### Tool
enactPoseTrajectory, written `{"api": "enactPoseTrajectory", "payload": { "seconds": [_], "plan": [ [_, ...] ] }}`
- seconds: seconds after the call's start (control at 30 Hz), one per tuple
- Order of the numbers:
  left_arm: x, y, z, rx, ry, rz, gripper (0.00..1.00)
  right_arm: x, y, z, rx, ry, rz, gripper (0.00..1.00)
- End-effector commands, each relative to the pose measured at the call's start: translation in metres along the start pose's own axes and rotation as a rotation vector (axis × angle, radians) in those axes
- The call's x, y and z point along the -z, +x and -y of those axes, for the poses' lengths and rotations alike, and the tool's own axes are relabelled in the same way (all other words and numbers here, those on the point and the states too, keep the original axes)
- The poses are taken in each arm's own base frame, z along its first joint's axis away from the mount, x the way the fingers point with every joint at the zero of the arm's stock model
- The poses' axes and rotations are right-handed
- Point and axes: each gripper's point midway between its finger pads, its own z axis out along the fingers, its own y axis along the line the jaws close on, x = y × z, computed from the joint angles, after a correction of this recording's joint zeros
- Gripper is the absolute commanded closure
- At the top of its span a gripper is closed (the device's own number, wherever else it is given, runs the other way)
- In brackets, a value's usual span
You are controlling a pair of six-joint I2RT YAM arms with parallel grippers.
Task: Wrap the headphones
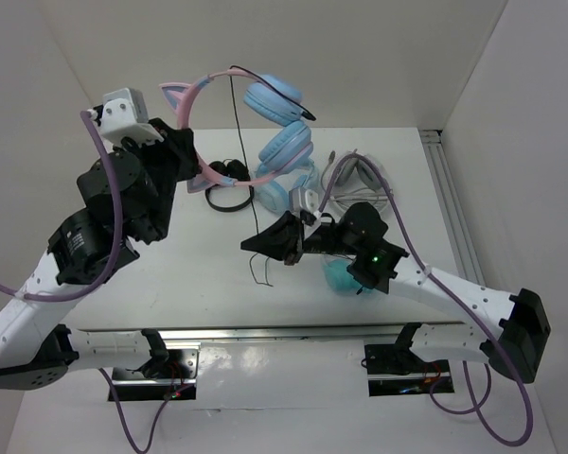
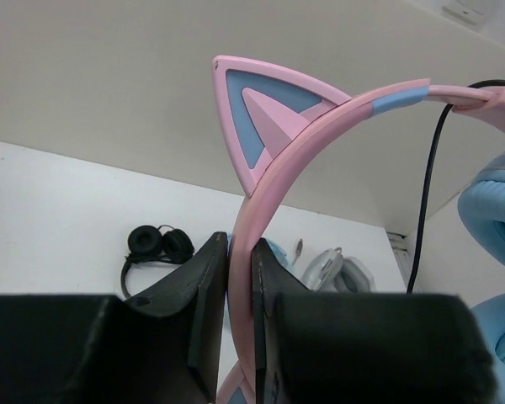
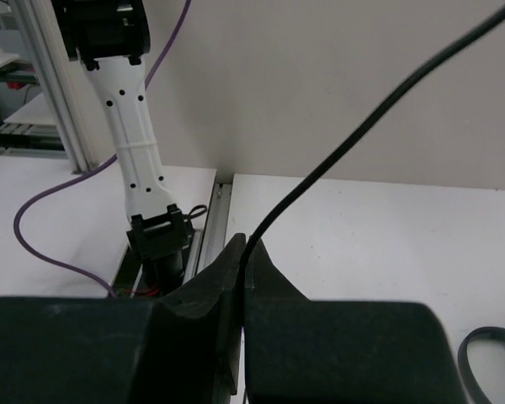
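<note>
Two sets of jaws grip one headphones (image 1: 275,99): left headband (image 2: 257,227), right cable (image 3: 353,135).

A robotics laboratory test cell is indicated. A white table (image 1: 218,284) is enclosed by plain white panels (image 1: 379,57). An aluminium rail (image 1: 450,203) is fitted along one side. A left arm (image 1: 38,284) and right arm (image 1: 454,295), trailing purple cable (image 1: 118,411), are bolted at the near edge.

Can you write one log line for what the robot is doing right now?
left gripper: shut on headphones, held up | right gripper: shut on cable | wrap: not done yet
</note>
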Motion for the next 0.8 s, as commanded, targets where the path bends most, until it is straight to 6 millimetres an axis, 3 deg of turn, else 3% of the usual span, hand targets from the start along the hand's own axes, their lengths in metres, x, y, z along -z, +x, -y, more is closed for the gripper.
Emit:
{"api": "enactPoseTrajectory", "payload": {
  "seconds": [0.0, 0.27, 0.57, 0.63, 0.77],
  "plan": [
    [0.003, -0.04, -0.012, 0.192, -0.069, 0.132, 1.0, 0.004, -0.012, -0.007, 0.055, 0.022, 0.039, 0.99],
    [-0.003, -0.008, -0.026, 0.114, -0.142, 0.145, 1.0, -0.006, -0.029, -0.049, 0.007, -0.153, 0.104, 0.92],
    [-0.005, -0.012, -0.036, 0.097, -0.17, 0.16, 1.0, -0.018, -0.044, -0.09, -0.036, -0.322, 0.189, 0.82],
    [-0.007, -0.003, -0.036, 0.062, -0.173, 0.152, 1.0, -0.018, -0.049, -0.095, -0.038, -0.337, 0.206, 0.73],
    [-0.011, 0.005, -0.043, 0.037, -0.205, 0.154, 1.0, -0.018, -0.059, -0.106, -0.041, -0.354, 0.241, 0.67]
  ]
}}
